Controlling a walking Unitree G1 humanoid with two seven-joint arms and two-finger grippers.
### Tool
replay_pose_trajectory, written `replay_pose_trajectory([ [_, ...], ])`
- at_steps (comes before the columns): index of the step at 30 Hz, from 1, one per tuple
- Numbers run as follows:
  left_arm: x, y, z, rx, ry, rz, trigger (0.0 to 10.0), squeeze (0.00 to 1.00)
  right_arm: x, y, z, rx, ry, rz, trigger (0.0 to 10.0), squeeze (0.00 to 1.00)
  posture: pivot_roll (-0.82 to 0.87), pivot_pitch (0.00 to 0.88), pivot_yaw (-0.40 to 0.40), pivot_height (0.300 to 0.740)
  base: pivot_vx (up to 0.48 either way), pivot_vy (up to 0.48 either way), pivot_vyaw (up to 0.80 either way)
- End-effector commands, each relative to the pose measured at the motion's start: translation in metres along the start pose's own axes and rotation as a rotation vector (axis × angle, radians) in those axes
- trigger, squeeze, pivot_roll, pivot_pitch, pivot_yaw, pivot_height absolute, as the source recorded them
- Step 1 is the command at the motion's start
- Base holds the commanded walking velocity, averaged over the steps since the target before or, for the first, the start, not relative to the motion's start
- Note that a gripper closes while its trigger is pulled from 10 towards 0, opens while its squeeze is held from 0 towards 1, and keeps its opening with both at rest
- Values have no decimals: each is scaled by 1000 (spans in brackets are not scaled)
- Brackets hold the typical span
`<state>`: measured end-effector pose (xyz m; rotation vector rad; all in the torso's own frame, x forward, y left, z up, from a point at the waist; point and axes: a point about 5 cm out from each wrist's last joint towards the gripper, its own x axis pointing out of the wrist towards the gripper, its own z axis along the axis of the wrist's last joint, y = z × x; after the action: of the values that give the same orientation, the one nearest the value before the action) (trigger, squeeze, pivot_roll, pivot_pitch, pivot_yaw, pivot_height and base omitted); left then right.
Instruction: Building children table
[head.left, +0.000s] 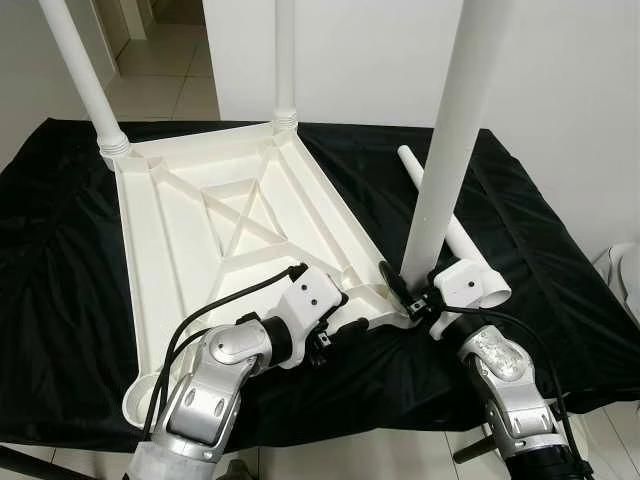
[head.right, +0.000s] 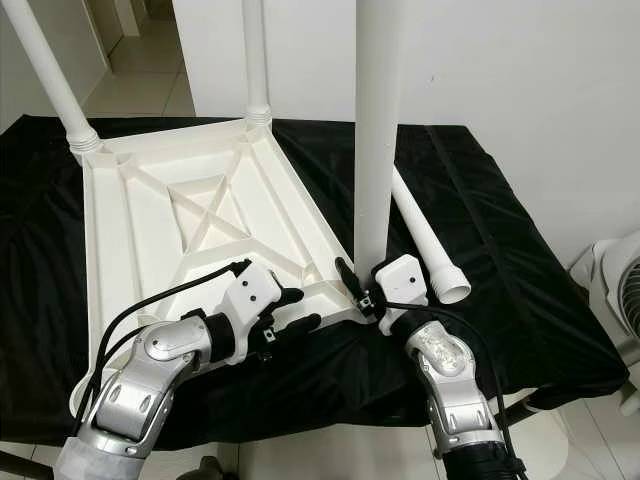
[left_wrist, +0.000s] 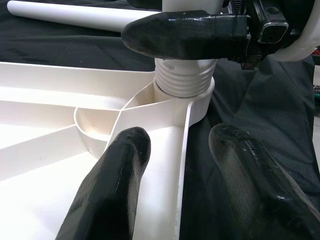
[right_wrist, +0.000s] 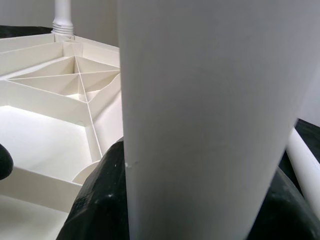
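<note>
The white plastic tabletop (head.left: 190, 230) lies upside down on the black cloth. Two white legs (head.left: 85, 80) (head.left: 285, 60) stand screwed into its far corners. A third leg (head.left: 450, 130) stands upright in the near right corner socket, its threaded end (left_wrist: 182, 80) seated in the collar. My right gripper (head.left: 412, 292) is shut on this leg just above the socket. My left gripper (head.left: 352, 312) is open and straddles the tabletop's near rim beside that corner, one finger (left_wrist: 115, 190) inside the rim and the other (left_wrist: 250, 175) over the cloth.
A loose white leg (head.right: 425, 240) lies on the cloth to the right, behind the upright one. The cloth-covered table's front edge runs just under my arms. A white fan (head.right: 620, 290) stands on the floor at the far right. A wall rises behind the table.
</note>
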<state>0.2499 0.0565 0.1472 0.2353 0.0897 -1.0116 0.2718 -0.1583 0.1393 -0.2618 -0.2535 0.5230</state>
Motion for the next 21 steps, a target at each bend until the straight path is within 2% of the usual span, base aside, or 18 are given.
replay_pose_trajectory([
  [1, 0, 1, 1, -6, -1, 77, 10000, 0, -5, 0, -4, 13, 12, 4, 10000, 0, 74, 16, -11, 740, 0, 0, 0],
  [15, -2, -1, 2, -9, 1, 71, 10000, 0, -10, -3, -8, 51, 25, -45, 10000, 0, 68, 36, -1, 740, 0, 0, 0],
  [21, -2, -1, 3, -12, 4, 70, 10000, 0, -10, -4, -7, 21, 15, -52, 10000, 0, 68, 44, 0, 740, 0, 0, 0],
])
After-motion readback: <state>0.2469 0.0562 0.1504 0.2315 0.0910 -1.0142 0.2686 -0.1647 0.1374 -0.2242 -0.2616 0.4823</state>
